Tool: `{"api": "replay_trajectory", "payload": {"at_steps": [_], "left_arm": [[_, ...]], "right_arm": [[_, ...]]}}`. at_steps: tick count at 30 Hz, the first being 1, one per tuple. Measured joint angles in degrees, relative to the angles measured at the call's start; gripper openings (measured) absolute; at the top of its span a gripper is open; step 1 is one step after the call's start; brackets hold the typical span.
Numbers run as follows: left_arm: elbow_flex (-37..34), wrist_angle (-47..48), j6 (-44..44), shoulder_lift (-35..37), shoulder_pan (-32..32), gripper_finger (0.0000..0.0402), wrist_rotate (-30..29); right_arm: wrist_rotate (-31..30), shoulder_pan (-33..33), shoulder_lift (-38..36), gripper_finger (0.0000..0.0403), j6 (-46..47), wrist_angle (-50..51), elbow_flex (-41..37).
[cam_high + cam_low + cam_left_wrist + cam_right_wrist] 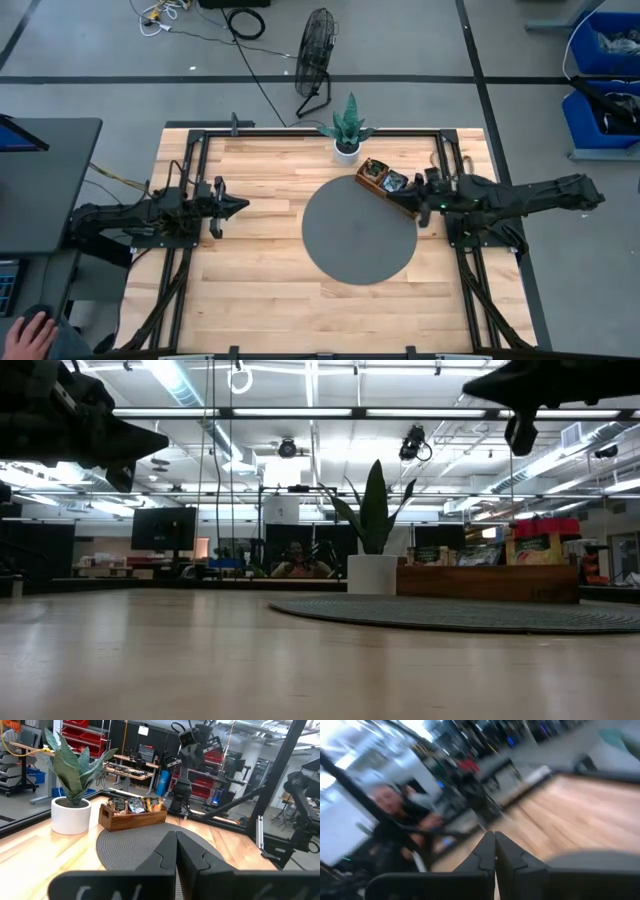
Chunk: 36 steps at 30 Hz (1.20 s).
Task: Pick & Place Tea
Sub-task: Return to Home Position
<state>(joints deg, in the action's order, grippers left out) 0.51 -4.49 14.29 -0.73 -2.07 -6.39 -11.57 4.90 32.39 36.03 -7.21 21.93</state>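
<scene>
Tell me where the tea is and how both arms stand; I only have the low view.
Observer: From above, the tea bags sit in the wooden tray, which lies slanted on the round mat's edge beside the potted plant.
Operator: Locate the right gripper.
Observer: The right gripper hangs by the tray's end nearest its own arm; its wrist view shows it shut, holding nothing.
Operator: Now the left.
Observer: The left gripper hangs over the table left of the mat, shut too.
</scene>
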Motion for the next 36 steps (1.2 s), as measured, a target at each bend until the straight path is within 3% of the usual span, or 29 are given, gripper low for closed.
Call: {"api": "replay_trajectory", "payload": {"at_steps": [3,8,19,29,36], "left_arm": [[0.00,-0.09,0.03,0.00,0.00,0.0003,0.02],[0.00,-0.22,-0.01,0.00,0.00,0.0003,0.04],[0.00,-0.24,0.01,0.00,0.00,0.0003,0.11],[0.00,0.01,-0.01,0.00,0.00,0.0003,0.17],[0.00,-0.08,-0.01,0.00,0.00,0.0003,0.15]], "right_arm": [[-0.94,1.00,-4.43,0.0002,-2.82,-6.53,-3.66],[-3.04,1.21,-13.91,0.0002,-9.26,-7.63,-5.94],[-4.51,1.19,-32.39,0.0002,-16.95,4.46,-6.09],[-8.19,1.15,-32.40,0.0002,-23.49,11.75,-6.17],[-3.34,1.17,-32.39,0.0002,-23.19,4.36,-11.96]]}}
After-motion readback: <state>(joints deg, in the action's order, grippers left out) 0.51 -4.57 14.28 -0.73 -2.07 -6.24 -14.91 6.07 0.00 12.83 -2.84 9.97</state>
